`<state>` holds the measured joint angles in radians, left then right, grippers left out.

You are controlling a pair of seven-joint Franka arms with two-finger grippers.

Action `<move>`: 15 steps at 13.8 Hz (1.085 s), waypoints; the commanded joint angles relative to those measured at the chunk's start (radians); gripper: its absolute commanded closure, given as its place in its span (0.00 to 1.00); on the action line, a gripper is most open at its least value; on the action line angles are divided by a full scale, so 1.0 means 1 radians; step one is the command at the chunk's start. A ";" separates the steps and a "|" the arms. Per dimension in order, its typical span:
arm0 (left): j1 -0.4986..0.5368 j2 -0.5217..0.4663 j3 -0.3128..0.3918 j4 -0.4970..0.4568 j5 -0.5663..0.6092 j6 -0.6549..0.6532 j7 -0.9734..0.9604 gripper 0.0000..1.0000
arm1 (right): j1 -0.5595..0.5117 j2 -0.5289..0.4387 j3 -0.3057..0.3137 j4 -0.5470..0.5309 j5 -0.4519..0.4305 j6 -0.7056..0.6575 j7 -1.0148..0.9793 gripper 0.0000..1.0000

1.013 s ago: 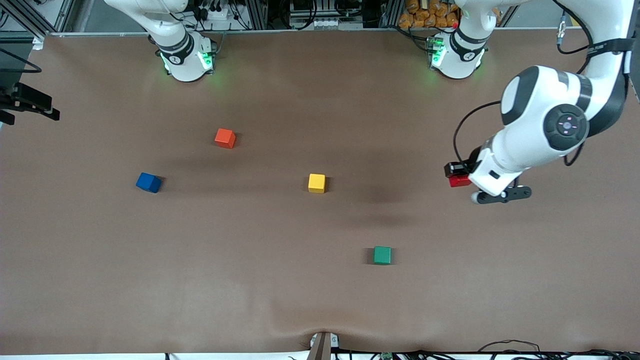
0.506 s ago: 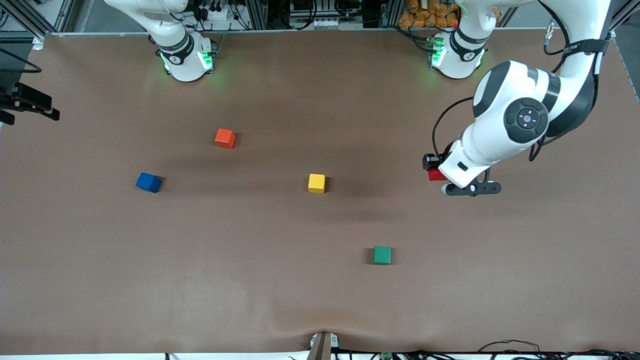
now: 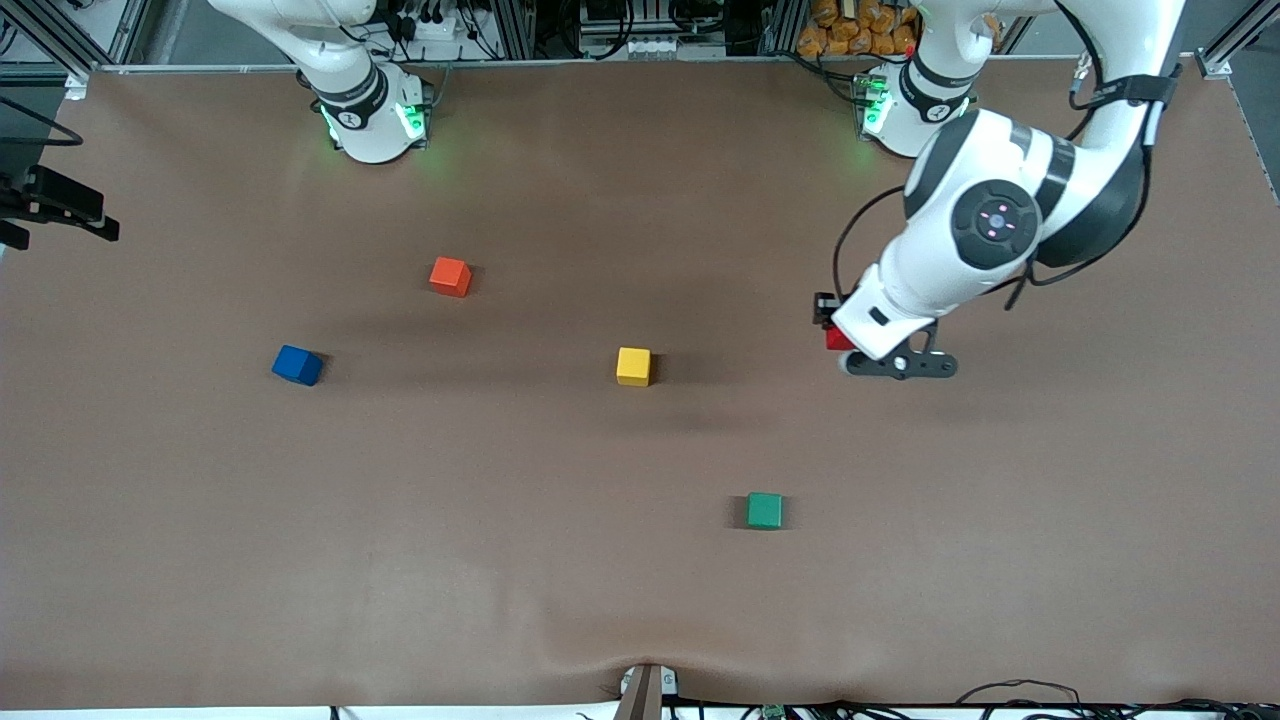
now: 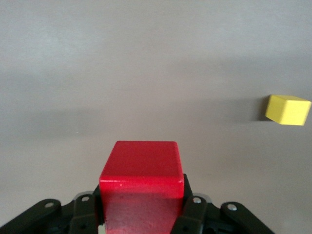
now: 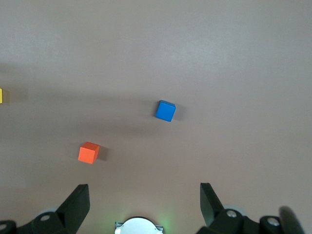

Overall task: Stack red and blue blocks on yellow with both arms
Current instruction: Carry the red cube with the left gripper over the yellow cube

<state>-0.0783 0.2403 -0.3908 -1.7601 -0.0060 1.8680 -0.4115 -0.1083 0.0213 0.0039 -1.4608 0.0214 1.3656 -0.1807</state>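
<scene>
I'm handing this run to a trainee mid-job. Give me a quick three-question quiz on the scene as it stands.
1. True or false: the left gripper is shut on the red block.
2. Which cube lies nearest the front camera? A) orange-red cube B) green cube C) blue block
3. Fill in: the right gripper is ____, up high at the left edge of the front view, away from the blue block and orange-red cube.

Key:
1. True; it holds the block in the air, not yet over the yellow cube.
2. B.
3. Open; it holds nothing.
</scene>
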 commanded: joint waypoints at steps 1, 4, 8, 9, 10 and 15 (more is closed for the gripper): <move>-0.037 0.039 0.001 0.082 0.010 -0.039 0.010 1.00 | -0.022 0.005 0.015 0.011 0.017 -0.010 0.010 0.00; -0.080 0.057 0.001 0.111 0.009 -0.047 -0.001 1.00 | -0.022 0.005 0.015 0.011 0.017 -0.010 0.010 0.00; -0.142 0.103 0.003 0.146 0.008 -0.047 -0.009 1.00 | -0.022 0.005 0.015 0.011 0.017 -0.010 0.010 0.00; -0.153 0.118 0.003 0.165 0.007 -0.047 -0.026 1.00 | -0.022 0.005 0.015 0.011 0.017 -0.010 0.010 0.00; -0.167 0.143 0.003 0.191 0.011 -0.047 -0.052 1.00 | -0.022 0.005 0.015 0.011 0.017 -0.010 0.010 0.00; -0.264 0.275 0.016 0.300 0.018 -0.046 -0.159 1.00 | -0.022 0.005 0.015 0.011 0.017 -0.010 0.010 0.00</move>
<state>-0.2978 0.4431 -0.3875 -1.5439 -0.0045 1.8497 -0.5206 -0.1086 0.0213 0.0039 -1.4608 0.0215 1.3656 -0.1807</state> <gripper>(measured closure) 0.441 0.000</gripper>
